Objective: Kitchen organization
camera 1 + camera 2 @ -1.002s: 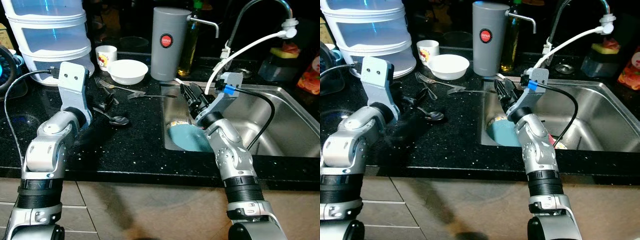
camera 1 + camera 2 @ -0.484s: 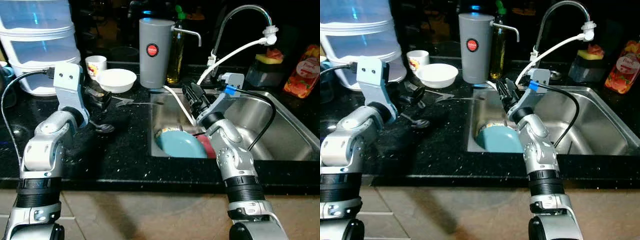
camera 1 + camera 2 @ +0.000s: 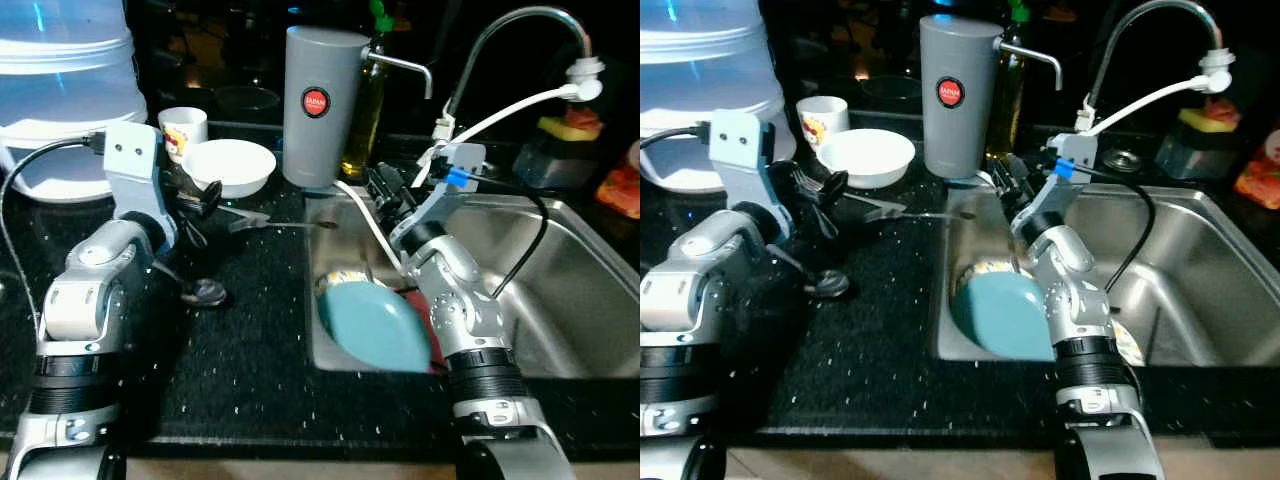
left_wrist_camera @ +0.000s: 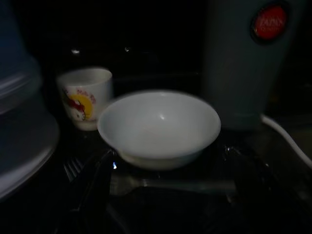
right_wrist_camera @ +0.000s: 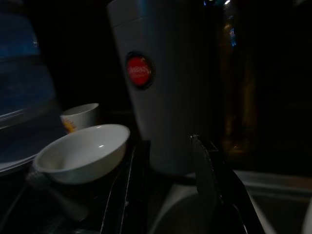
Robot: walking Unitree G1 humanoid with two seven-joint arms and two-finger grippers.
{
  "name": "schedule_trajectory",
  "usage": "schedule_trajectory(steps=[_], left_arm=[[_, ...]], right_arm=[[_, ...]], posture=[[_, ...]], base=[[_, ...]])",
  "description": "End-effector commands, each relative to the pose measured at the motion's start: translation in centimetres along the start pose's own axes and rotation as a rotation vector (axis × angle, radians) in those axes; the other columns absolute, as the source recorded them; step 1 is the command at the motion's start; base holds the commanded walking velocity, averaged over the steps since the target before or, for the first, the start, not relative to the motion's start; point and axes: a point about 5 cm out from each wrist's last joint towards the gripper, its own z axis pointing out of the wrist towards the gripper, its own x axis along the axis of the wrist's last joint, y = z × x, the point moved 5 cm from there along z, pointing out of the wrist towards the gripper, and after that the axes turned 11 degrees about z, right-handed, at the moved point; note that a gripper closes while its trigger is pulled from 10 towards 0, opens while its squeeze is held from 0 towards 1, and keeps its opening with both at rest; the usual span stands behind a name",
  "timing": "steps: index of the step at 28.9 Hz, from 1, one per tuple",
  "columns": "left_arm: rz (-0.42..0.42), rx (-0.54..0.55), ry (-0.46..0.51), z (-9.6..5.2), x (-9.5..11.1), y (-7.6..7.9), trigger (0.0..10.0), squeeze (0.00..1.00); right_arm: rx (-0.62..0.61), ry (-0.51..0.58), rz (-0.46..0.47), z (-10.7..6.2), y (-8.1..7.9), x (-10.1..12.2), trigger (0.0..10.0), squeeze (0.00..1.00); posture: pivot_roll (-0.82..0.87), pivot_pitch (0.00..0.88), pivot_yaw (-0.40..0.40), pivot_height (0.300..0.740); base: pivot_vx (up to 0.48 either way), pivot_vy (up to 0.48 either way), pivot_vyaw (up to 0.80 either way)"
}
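Ahead, in the left eye view, the left pincer (image 3: pixel 200 195) hovers over the dark desk (image 3: pixel 250 300) near forks (image 3: pixel 262 222) and a spoon (image 3: pixel 203 292); its opening cannot be told. The right pincer (image 3: pixel 385 190) sits at the sink's (image 3: pixel 560 300) far-left corner above a teal plate (image 3: pixel 375 325). From the right wrist view, its fingers (image 5: pixel 204 180) stand parted and empty before a gray canister (image 5: pixel 156 83) and white bowl (image 5: pixel 83 151).

By the sink (image 3: pixel 590 300) on the black worktop (image 3: pixel 250 330): one white bowl (image 3: pixel 232 166), one small printed cup (image 3: pixel 182 130), one grey jug (image 3: pixel 320 107), one oil bottle (image 3: pixel 364 120), one spoon (image 3: pixel 200 291), three forks (image 3: pixel 880 208). In the sink, one teal plate (image 3: pixel 375 325), one red plate (image 3: pixel 436 335). Behind it, one tap (image 3: pixel 510 45), one sponge (image 3: pixel 566 125)
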Motion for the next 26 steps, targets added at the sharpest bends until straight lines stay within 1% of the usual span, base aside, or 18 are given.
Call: schedule_trajectory(steps=[1,12,26], left_arm=[[0.018,-0.012,0.012,-0.12,0.36,0.22,10.0,0.00],[0.029,-0.018,0.003,-0.18,0.19,0.18,10.0,0.00],[0.019,-0.010,-0.011,-0.16,-0.18,-0.02,10.0,0.00]], right_arm=[[-0.002,0.009,-0.004,0.12,0.05,0.27,10.0,0.00],[0.000,0.008,-0.004,0.17,-0.01,0.21,10.0,0.00],[-0.009,-0.010,-0.014,0.23,0.17,0.03,10.0,0.00]], posture=[[0.05,0.040,-0.040,0.740],[0.05,0.039,-0.041,0.740],[0.05,0.040,-0.041,0.740]], base=[[0.000,0.000,0.00],[0.000,0.000,0.00],[0.000,0.000,0.00]])
